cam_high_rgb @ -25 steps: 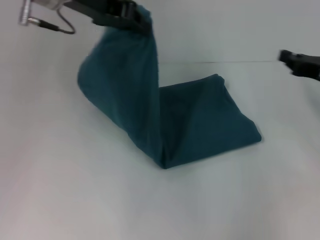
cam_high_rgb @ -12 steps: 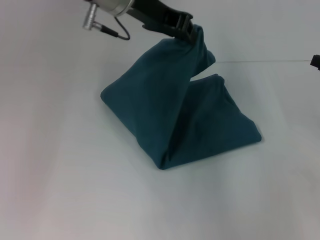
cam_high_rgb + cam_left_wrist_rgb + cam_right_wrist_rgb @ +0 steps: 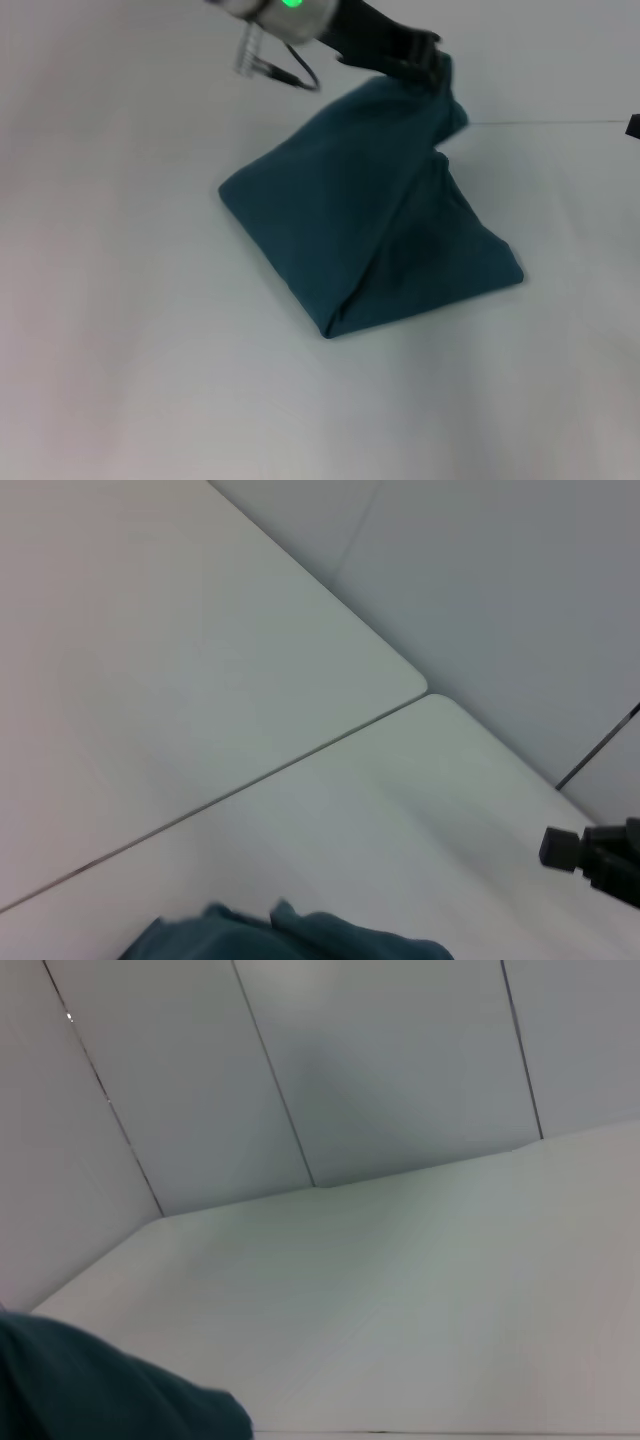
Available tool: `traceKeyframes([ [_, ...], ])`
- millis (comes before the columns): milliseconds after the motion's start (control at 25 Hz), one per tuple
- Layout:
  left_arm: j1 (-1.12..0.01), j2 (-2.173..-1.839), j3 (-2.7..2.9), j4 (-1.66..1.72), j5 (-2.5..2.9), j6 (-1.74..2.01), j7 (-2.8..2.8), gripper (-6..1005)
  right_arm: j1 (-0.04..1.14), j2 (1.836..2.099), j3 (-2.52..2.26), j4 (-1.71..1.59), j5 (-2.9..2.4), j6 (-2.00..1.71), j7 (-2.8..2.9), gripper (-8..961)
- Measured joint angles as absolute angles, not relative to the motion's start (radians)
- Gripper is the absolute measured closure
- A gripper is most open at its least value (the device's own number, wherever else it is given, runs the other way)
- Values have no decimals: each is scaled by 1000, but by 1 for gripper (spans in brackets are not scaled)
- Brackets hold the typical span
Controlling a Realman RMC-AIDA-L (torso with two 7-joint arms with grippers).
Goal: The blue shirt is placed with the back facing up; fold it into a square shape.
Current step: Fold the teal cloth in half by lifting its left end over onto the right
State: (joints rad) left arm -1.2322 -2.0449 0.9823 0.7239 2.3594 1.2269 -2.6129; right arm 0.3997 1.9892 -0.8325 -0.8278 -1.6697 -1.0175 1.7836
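The blue shirt point(image 3: 340, 210) lies partly folded on the white table point(image 3: 120, 380), one half flat and the other raised like a tent over it. My left gripper point(image 3: 430, 62) is at the top of the head view, shut on the shirt's lifted edge above the far right corner of the flat half. A strip of the shirt point(image 3: 290, 935) shows in the left wrist view, and a corner of the shirt point(image 3: 90, 1390) shows in the right wrist view. My right gripper point(image 3: 634, 125) sits at the far right edge, apart from the cloth, and the right gripper point(image 3: 600, 855) also shows in the left wrist view.
A seam point(image 3: 560, 122) runs across the table behind the shirt. Grey wall panels point(image 3: 400, 1060) stand beyond the table's far edge. A cable point(image 3: 290, 72) hangs from the left wrist above the cloth.
My left gripper has carried the shirt's held edge rightward, bringing the raised half over the flat half. The right gripper has drawn back almost out of the head view.
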Motion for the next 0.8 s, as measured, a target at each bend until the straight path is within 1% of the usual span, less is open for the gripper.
traceKeyframes([
  [80, -1225, -2084, 983, 715, 2359, 1182, -2610, 958, 398, 1986, -824, -829, -1671, -1028, 1784, 951],
  [240, -1215, -2151, 1002, 651, 2359, 1070, -2579, 957, 393, 1983, -768, -830, -1688, -1064, 1784, 951],
  [320, -1218, -2167, 1043, 608, 2354, 1042, -2574, 944, 391, 1981, -726, -830, -1707, -1073, 1784, 951],
  [480, -1222, -2175, 1158, 559, 2318, 986, -2623, 917, 387, 1971, -676, -844, -1742, -1094, 1778, 951],
  [680, -1210, -2169, 1180, 560, 2294, 945, -2669, 884, 383, 1975, -670, -872, -1755, -1115, 1770, 947],
  [800, -1192, -2159, 1177, 600, 2294, 949, -2670, 755, 383, 1976, -671, -873, -1760, -1118, 1769, 941],
])
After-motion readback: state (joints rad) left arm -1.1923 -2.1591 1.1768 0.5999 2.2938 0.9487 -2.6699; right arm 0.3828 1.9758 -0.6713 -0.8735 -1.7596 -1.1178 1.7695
